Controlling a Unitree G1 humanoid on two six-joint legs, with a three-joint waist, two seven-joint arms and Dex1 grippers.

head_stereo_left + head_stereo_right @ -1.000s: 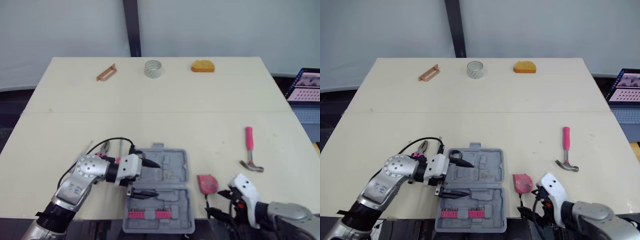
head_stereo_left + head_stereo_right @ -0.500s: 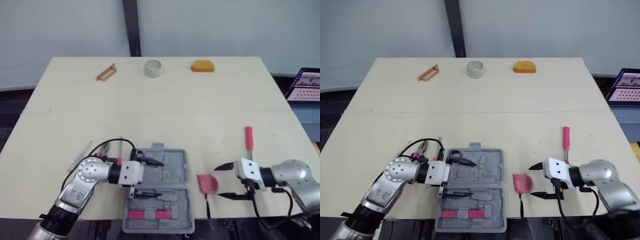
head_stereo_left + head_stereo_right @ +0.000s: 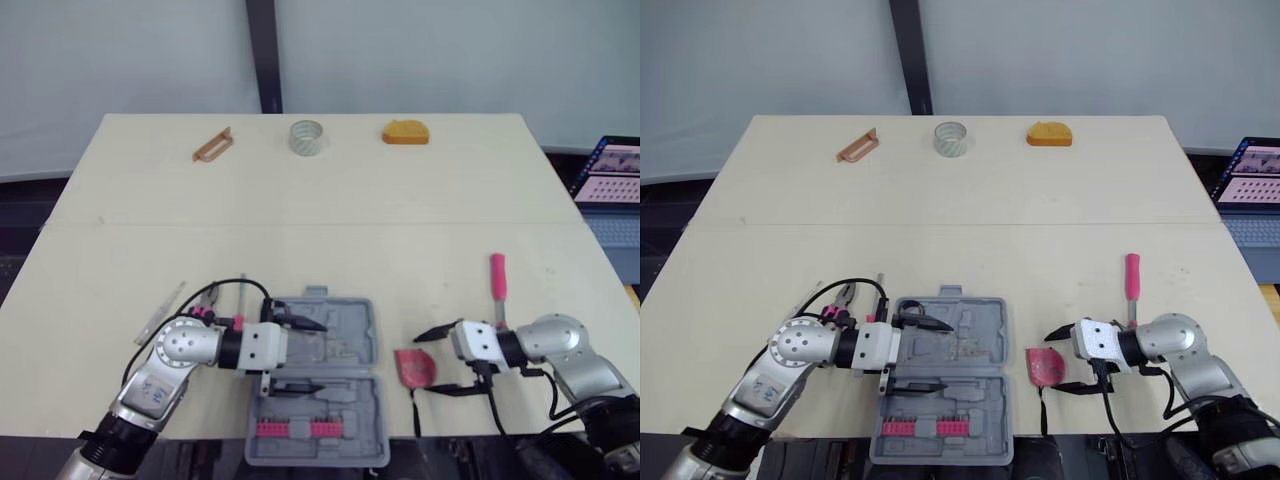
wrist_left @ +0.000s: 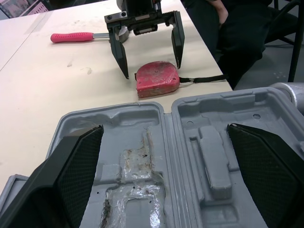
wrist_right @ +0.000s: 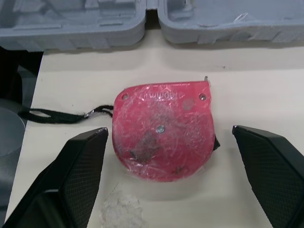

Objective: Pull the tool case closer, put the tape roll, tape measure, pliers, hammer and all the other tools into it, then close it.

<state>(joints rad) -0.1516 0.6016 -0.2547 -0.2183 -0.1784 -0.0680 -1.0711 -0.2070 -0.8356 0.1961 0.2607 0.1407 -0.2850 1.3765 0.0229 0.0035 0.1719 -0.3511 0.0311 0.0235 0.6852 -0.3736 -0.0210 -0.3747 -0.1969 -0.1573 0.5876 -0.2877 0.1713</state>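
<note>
The grey tool case [image 3: 345,330] lies open at the table's front edge, pink bits in its near half. My left gripper [image 3: 315,357] hovers open over the case's hinge area. A red tape measure [image 3: 414,367] lies just right of the case, its black strap trailing off the edge. My right gripper [image 3: 425,364] is open, its fingers flanking the tape measure [image 5: 164,135] without touching it. The pink-handled hammer [image 3: 498,278] lies right of that. Pliers [image 3: 208,297] rest behind my left arm. The tape roll [image 3: 307,137] stands at the far edge.
An orange object [image 3: 405,132] and a copper-coloured handle [image 3: 212,145] sit at the table's far edge beside the roll. A thin clear tool [image 3: 160,313] lies left of the pliers. A laptop [image 3: 612,170] stands off the table's right side.
My right arm came in from near the table's front edge and moved left, bringing its open fingers around the tape measure. My left gripper stayed over the case.
</note>
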